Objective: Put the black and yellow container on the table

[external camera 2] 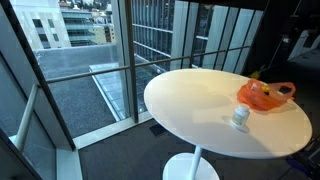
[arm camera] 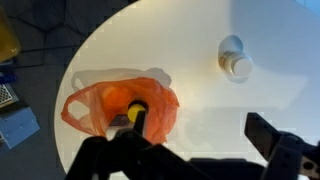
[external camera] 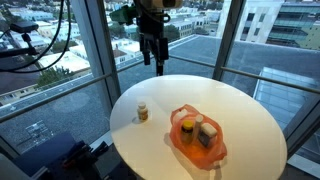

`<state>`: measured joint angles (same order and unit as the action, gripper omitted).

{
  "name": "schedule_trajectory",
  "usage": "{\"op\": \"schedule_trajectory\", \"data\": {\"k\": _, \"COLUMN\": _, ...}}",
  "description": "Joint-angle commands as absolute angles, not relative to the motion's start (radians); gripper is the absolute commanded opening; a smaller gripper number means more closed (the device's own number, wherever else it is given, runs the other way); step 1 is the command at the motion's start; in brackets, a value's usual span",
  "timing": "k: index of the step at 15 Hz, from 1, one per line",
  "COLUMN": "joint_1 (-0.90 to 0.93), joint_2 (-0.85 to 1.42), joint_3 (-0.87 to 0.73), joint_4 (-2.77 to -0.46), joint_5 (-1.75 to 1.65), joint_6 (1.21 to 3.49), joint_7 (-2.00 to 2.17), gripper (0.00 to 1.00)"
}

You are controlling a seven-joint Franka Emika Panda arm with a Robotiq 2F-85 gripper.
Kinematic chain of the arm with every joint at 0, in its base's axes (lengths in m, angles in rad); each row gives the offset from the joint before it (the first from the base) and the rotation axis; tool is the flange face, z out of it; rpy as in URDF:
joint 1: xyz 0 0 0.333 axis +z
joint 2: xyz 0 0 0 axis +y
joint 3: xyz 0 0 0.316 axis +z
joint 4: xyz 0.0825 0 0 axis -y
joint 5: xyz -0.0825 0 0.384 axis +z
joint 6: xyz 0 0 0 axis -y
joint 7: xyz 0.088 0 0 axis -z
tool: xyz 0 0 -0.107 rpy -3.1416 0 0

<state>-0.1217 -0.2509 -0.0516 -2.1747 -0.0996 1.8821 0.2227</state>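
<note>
Orange plastic bag (external camera: 180, 142) lies crumpled, mouth open; pale boxy pack (external camera: 208, 135) upright inside. Small amber jar (external camera: 142, 113), pale lid, stands well apart at bag's 10 o'clock in an exterior view. Tall windows (external camera: 95, 55) behind; city buildings (external camera: 262, 20) beyond glass.

The orange bag (external camera: 198, 138) blocks the table (external camera: 245, 108) from centre to six o'clock, the small jar (external camera: 142, 113) nine o'clock; twelve to four lies open.

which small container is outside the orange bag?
The amber jar with the pale lid, alone on the white table; the black and yellow container sits inside the bag.
</note>
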Motion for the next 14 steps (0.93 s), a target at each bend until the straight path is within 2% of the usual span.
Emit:
{"op": "schedule_trajectory", "data": {"k": 1, "joint_1": -0.118, "joint_2": -0.250, "joint_3": -0.055, "joint_4": -2.172, "joint_5": -0.100, "joint_6": 1.880, "joint_7": 0.223, "gripper": 1.00}}
{"op": "schedule_trajectory", "data": {"k": 14, "joint_1": -0.177, "joint_2": -0.097, "joint_3": -0.147, "joint_4": -2.157, "joint_5": -0.096, "joint_6": 2.044, "joint_7": 0.204, "gripper": 1.00}}
